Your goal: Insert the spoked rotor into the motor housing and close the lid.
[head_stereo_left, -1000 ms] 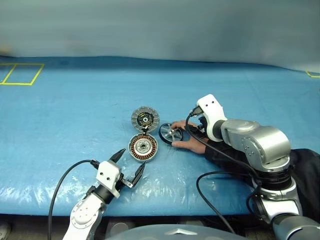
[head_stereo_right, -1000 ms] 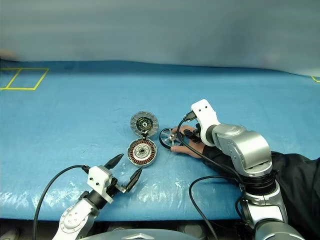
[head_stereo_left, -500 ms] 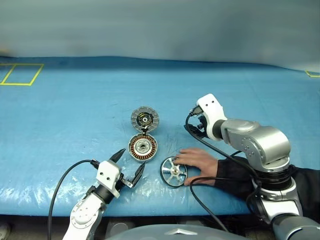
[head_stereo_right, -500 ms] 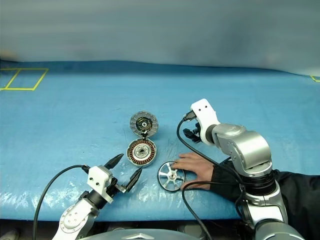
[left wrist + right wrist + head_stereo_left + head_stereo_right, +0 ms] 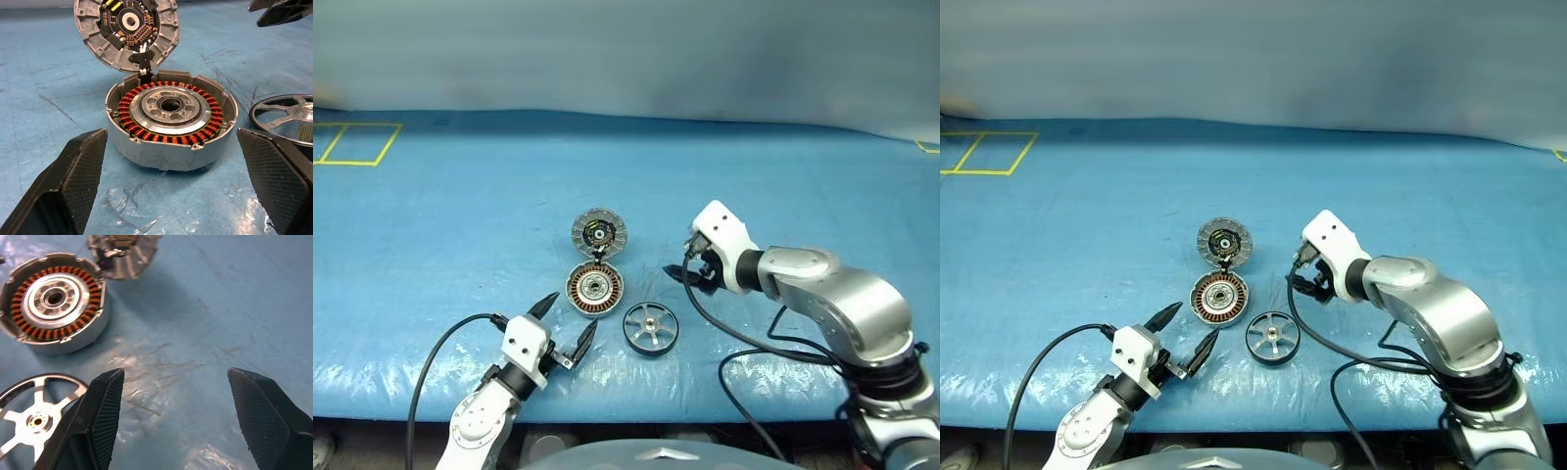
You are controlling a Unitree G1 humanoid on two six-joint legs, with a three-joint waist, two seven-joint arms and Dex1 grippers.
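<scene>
While the motor housing [image 5: 594, 290] sits open on the blue bench [image 5: 431, 225], windings exposed, its lid [image 5: 599, 234] lies flipped back just behind it, touching at the hinge, and the spoked rotor [image 5: 651, 327] lies flat just beside the housing, nearer the robot's right. Nothing inserted yet; rotor pick-up, insertion & lid closing all remain. Left end effector [image 5: 566, 324] hovers near the housing, fingers wide apart, empty; right end effector [image 5: 1306, 285] also open, empty. Vs. a second ago: a person's hand moved the rotor nearer the bench's front edge, then left; right arm pulled back.
</scene>
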